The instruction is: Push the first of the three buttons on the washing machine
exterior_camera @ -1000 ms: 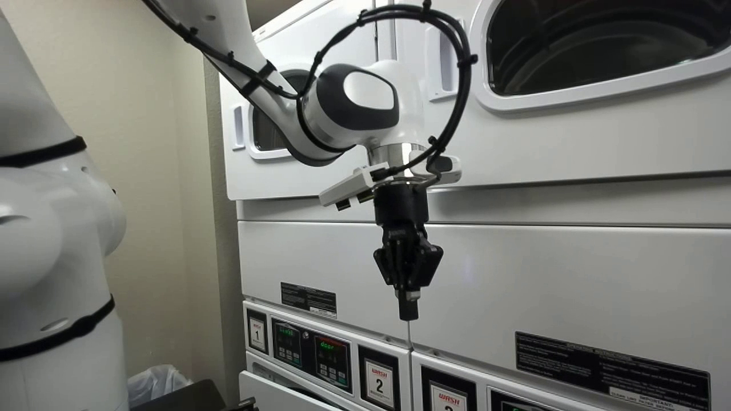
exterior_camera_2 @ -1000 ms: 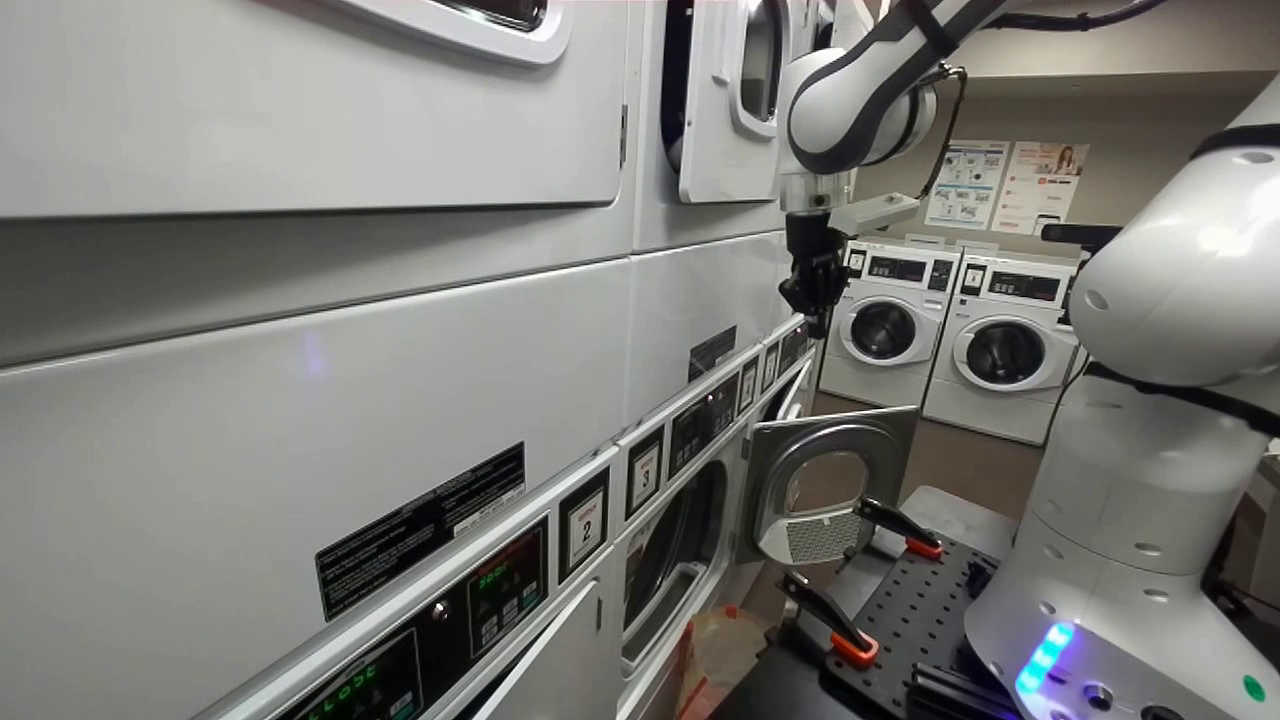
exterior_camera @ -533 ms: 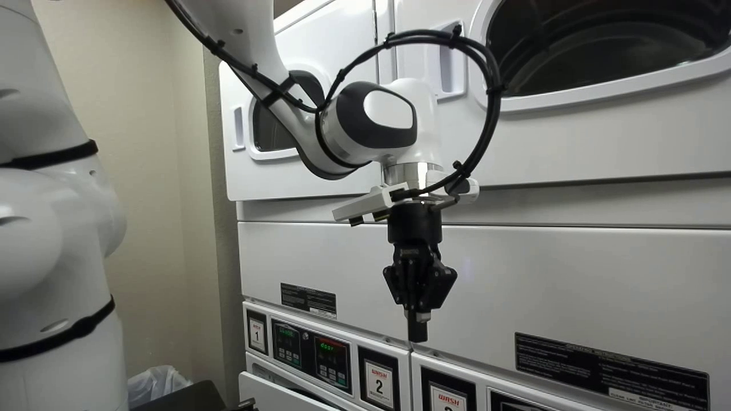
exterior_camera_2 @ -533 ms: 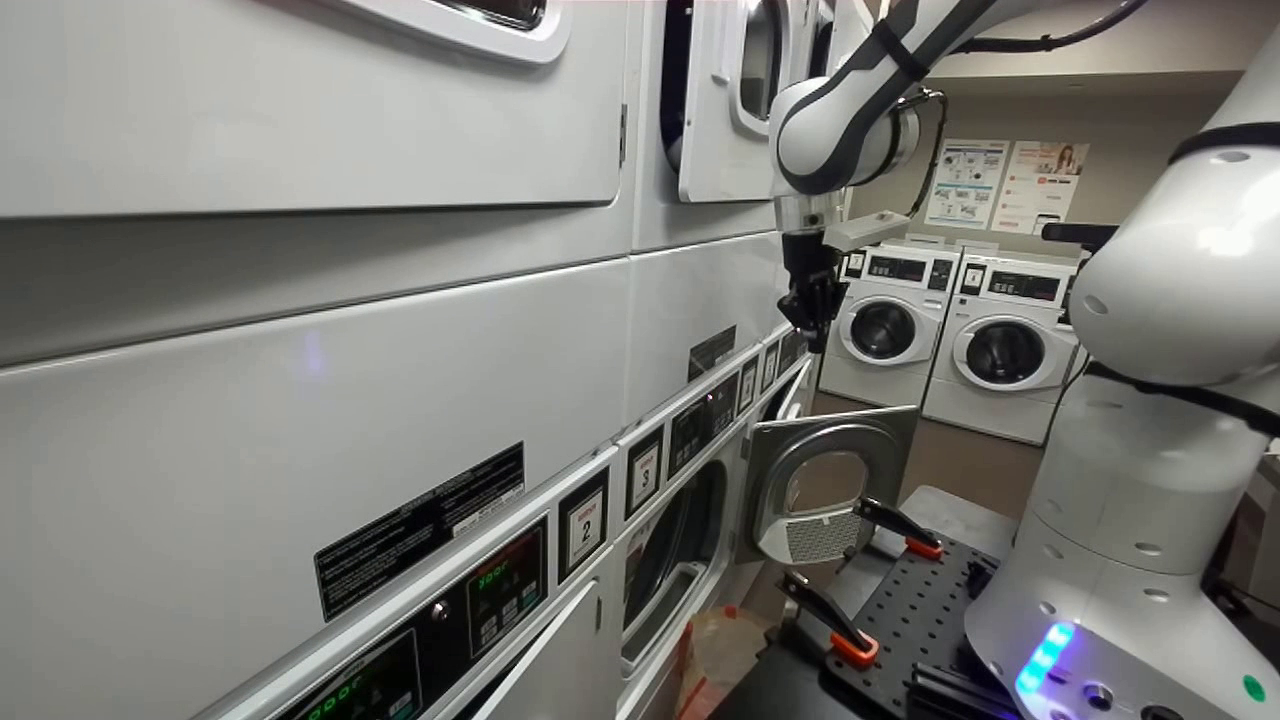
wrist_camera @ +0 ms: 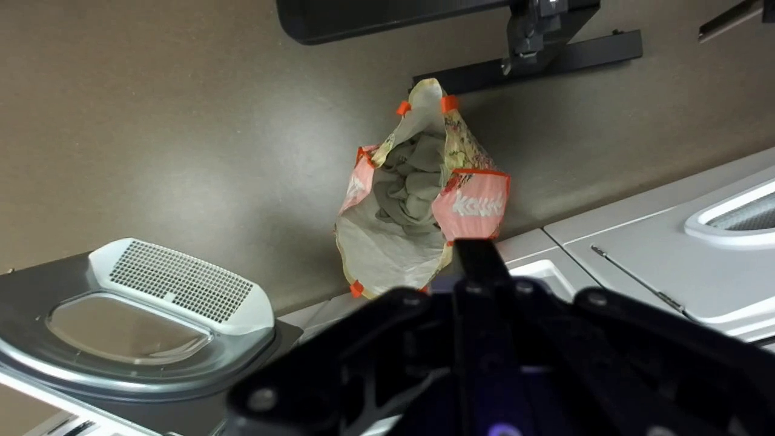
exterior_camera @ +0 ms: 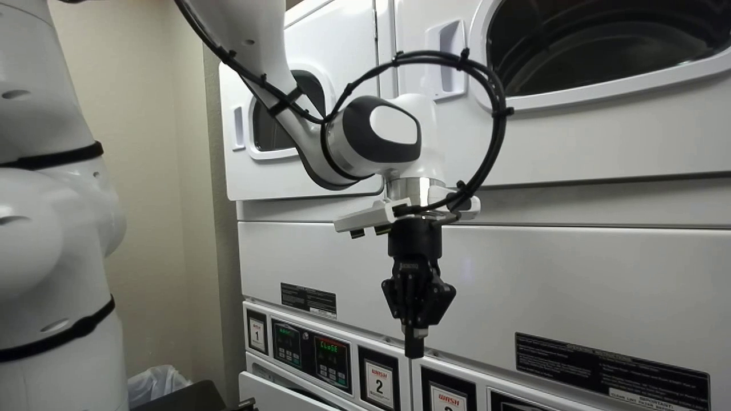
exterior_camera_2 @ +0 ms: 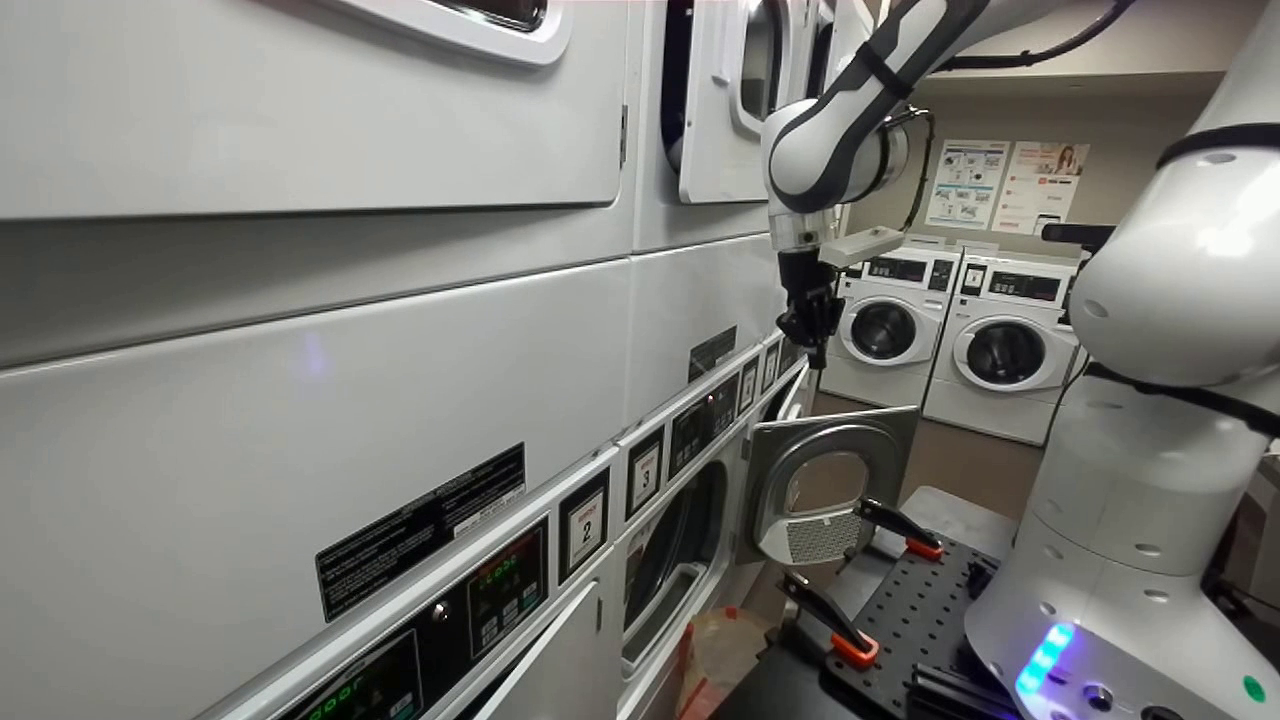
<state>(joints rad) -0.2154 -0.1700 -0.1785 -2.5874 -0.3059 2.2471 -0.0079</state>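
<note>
The washing machine (exterior_camera: 571, 279) is a large white stacked unit with dark glass door windows above and black label strips. It shows in both exterior views, also at its front (exterior_camera_2: 400, 380). Below the label strips runs a row of black control panels (exterior_camera: 332, 362) with green displays and small buttons, beside number plates. A panel also shows in an exterior view (exterior_camera_2: 507, 585). My gripper (exterior_camera: 414, 345) points straight down, shut and empty, in front of the machine near plates 2 and 3, apparently clear of the surface. Its fingertips are together in the wrist view (wrist_camera: 481, 257).
A round-windowed machine door (exterior_camera_2: 830, 480) stands open below the panels. Another white door (exterior_camera_2: 550, 650) is ajar. A bag holding grey cloth (wrist_camera: 393, 254) stands on the floor below the gripper. Clamps (exterior_camera_2: 850, 645) sit on the black base plate (exterior_camera_2: 900, 590) beside the arm.
My gripper has moved down in both exterior views, and slightly right overall in the view facing the numbered plates. It has stayed shut. The display words have switched between "door" and "close".
</note>
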